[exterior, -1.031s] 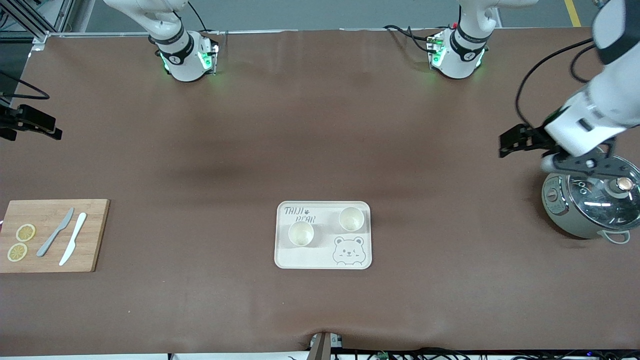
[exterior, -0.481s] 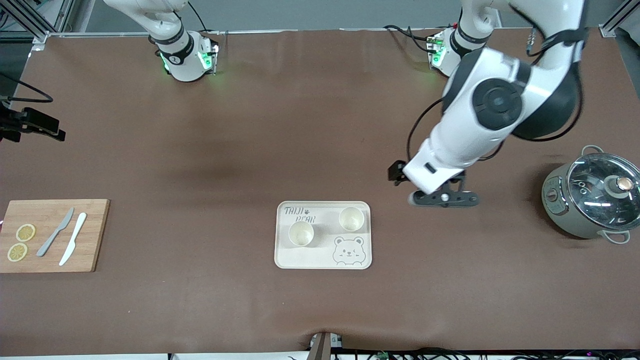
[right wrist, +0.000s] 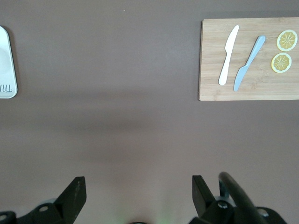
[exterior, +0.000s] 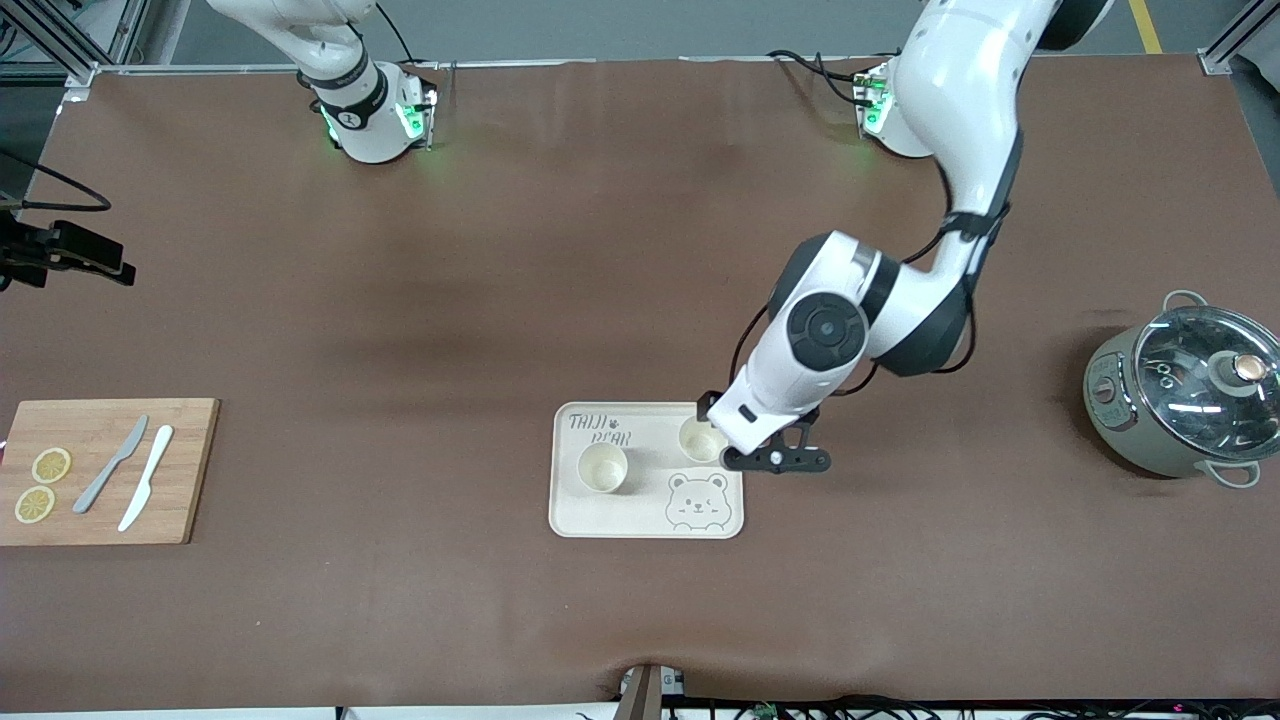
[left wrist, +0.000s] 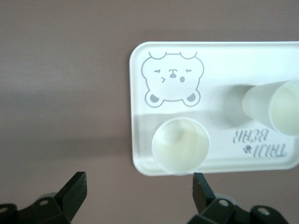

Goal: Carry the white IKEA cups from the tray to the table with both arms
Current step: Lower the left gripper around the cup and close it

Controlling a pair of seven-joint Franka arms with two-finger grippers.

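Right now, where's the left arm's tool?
In the front view the left tool hangs over the bear tray at its edge toward the left arm's end, open, just above the cup farther from the camera.

A wide stretch of bare desk [exterior: 420, 300] is left between the robot bases and the tray [exterior: 640, 520], and another along the edge nearest the front camera. The tray edge toward the left arm's end is covered by the left gripper [exterior: 765, 455], whose jaws are spread wide; the cup [left wrist: 181, 143] there is seen just clear of them. The second cup [exterior: 602, 467] is stood well apart from the first, with open tray between. Passage at the desk's ends is narrowed by the pot [exterior: 1180, 400] and by the cutting board [exterior: 100, 480]. The right gripper [right wrist: 135, 196], jaws spread, is held over bare desk.
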